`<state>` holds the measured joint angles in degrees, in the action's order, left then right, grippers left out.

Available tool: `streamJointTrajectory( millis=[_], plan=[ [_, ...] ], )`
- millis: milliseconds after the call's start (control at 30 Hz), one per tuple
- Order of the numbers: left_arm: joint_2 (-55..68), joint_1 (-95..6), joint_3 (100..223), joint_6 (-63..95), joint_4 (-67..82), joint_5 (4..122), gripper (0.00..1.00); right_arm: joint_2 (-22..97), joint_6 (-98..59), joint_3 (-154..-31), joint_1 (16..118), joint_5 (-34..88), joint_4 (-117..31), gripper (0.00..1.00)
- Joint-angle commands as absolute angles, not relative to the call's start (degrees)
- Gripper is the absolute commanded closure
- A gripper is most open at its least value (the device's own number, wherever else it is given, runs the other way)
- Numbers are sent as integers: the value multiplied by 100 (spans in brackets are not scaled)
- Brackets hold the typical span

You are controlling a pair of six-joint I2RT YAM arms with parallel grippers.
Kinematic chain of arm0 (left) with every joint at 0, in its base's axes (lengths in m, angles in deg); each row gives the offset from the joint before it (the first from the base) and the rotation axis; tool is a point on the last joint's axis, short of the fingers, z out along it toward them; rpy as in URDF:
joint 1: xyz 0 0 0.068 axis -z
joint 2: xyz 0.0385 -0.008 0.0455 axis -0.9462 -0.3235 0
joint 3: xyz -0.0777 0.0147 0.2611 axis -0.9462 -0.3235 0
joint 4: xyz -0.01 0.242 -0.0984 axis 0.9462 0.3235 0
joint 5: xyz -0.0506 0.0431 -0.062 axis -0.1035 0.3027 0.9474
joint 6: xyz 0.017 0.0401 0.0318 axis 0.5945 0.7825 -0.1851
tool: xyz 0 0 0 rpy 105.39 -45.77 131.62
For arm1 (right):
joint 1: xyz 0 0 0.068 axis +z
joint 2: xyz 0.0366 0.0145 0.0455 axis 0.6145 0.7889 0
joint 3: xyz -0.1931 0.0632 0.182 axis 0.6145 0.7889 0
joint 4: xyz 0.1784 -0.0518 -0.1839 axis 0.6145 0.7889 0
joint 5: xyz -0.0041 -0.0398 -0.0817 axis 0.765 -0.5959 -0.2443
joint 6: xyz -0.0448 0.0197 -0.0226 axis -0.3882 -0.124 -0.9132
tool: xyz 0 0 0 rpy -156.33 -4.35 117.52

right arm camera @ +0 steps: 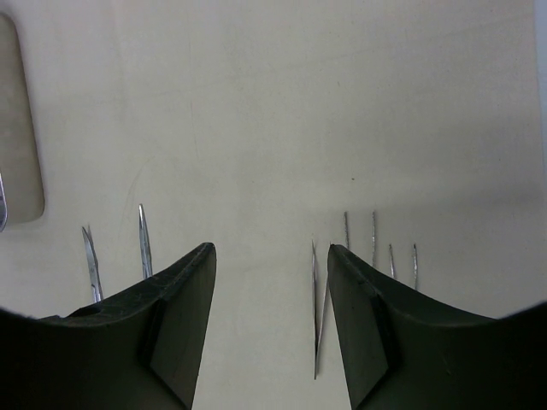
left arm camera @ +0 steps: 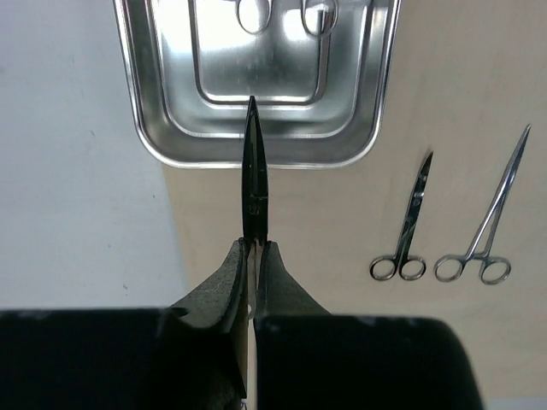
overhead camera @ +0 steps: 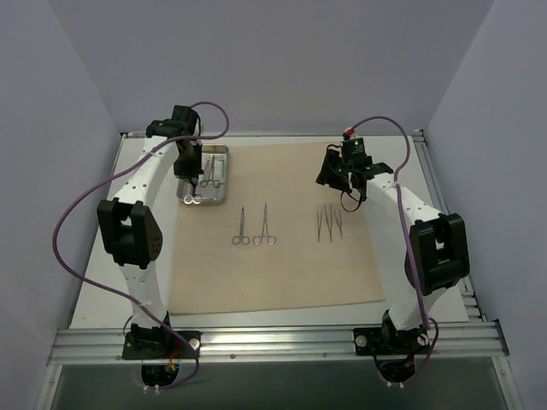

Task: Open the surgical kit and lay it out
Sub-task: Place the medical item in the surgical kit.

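Note:
The surgical kit's beige cloth [overhead camera: 282,273] lies spread flat. Its steel tray [left arm camera: 171,128] sits at the cloth's far left with one ring-handled instrument [left arm camera: 254,13] inside. My left gripper [left arm camera: 254,246] hangs over the tray's near rim [overhead camera: 193,182], shut on a steel instrument [left arm camera: 254,171] that I see edge-on, tip pointing away. Two scissor-handled instruments [left arm camera: 408,226] [overhead camera: 242,227] lie side by side mid-cloth. Thin tweezers [right arm camera: 316,307] [overhead camera: 328,222] lie in a row to their right. My right gripper [right arm camera: 272,249] hovers open and empty above the tweezers [overhead camera: 338,178].
Bare white table [left arm camera: 77,213] lies left of the cloth. A metal rail [overhead camera: 273,342] runs along the near edge, where both arm bases are bolted. Grey walls [overhead camera: 51,128] close in the left, right and back.

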<state>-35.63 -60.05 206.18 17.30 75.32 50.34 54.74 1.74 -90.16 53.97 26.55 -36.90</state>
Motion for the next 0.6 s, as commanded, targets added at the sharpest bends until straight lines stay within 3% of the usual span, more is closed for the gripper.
streamJointTrajectory(
  millis=[0,300,567],
  plan=[
    [-2971,-5838,19910,1372,7538,4824,98,4976,271,-8845,5365,2660,-3758,49],
    [-2389,-5047,18231,1030,6949,4902,98,4361,394,-8371,5383,2554,-3618,49],
    [-2643,-5091,17720,863,6720,5193,98,3869,535,-8046,5435,2422,-3521,49]
  ],
)
